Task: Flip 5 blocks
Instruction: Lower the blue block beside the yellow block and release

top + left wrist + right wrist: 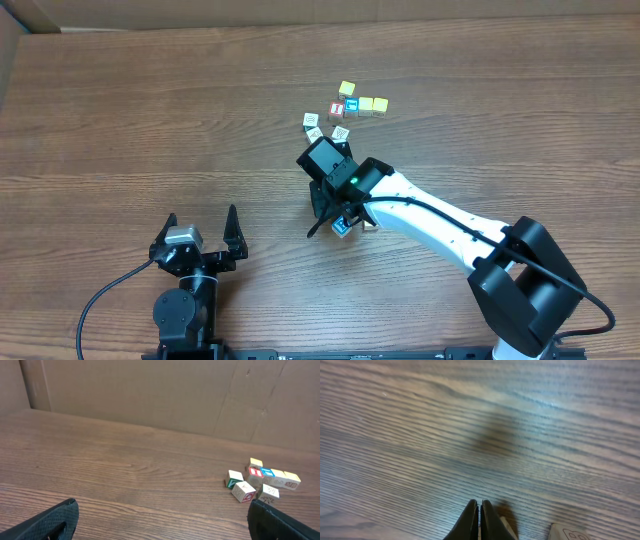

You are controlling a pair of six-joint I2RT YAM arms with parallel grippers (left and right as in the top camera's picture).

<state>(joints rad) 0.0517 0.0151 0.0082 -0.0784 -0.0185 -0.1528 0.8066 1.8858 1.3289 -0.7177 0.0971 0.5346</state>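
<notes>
Several small wooden blocks (345,112) lie in a loose cluster at the table's far middle, with yellow, blue, red and green faces. The left wrist view has the same cluster (261,480) at its right. Two more blocks lie under my right arm: a blue-faced one (342,228) and a pale one (370,225). My right gripper (322,222) (480,510) hovers low beside them, shut with nothing between its fingers. A pale block corner (570,533) shows at the lower right of the right wrist view. My left gripper (200,228) (162,527) rests open near the front edge, far from any block.
A block with a red "I" (336,108) sits inside the cluster. A cardboard wall (150,395) stands behind the table. Bare wood (150,120) stretches across the left half.
</notes>
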